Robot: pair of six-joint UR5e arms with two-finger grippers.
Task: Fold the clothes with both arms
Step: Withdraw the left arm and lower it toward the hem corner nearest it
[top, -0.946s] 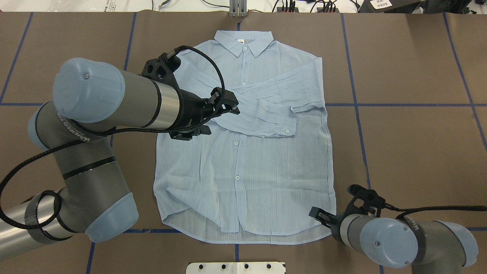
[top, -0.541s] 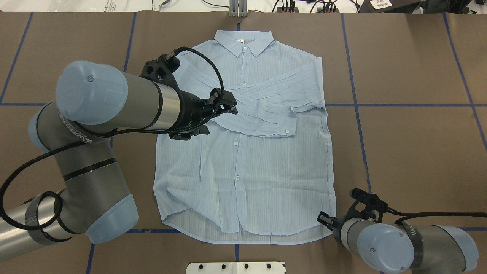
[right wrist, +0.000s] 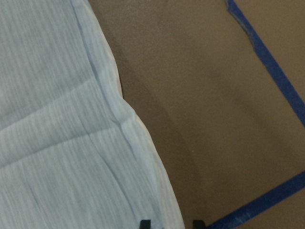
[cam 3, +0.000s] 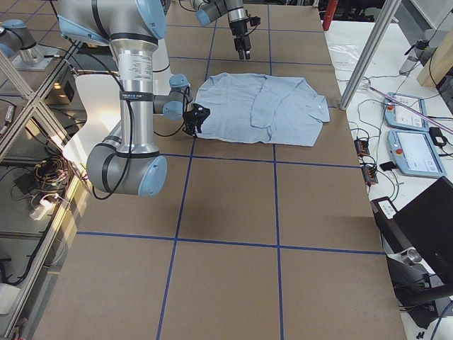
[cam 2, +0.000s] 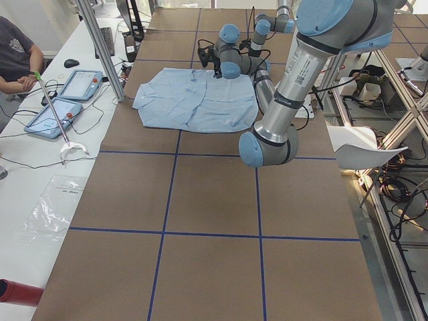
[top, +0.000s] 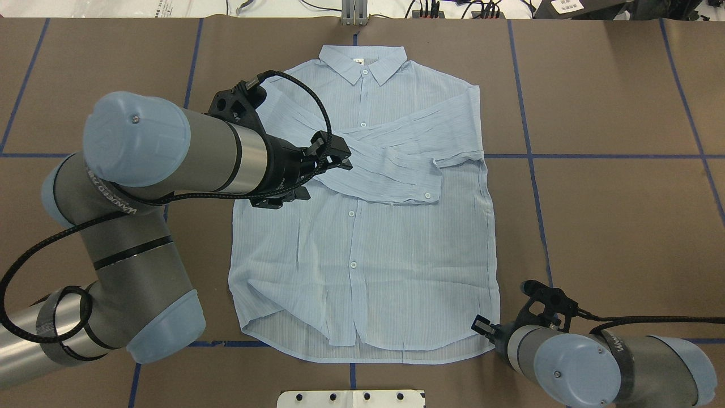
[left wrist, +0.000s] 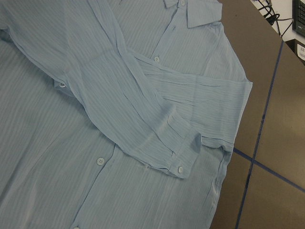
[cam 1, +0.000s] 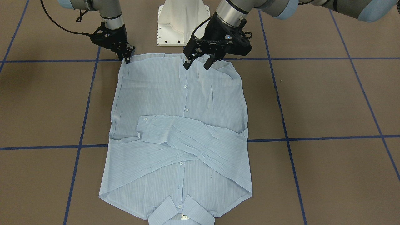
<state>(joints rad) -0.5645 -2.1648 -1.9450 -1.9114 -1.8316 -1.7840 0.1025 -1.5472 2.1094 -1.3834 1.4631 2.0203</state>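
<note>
1. Flat on matte brown table (top: 612, 226): thin, faintly striped light-blue shirt (top: 368, 249), buttons up, crinkled sleeves crossed over chest.
2. Above it, left gripper (cam 1: 197, 64), fingers spread, empty.
3. At hem corner, right gripper (cam 1: 127, 57), tips apart astride the edge; contact unclear.

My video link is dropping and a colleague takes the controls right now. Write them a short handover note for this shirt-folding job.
Left pincer: open, empty, raised above the chest of the shirt.
Right pincer: low at the hem corner on the robot's right; the wrist view shows its tips apart at the shirt's edge, so open, not gripping.
Shirt: flat on the table, buttoned front up, collar away from the robot.
Done: both sleeves lie crossed over the chest.
Left: the body folds; probably grasp the hem with both pincers and bring it toward the collar.
</note>
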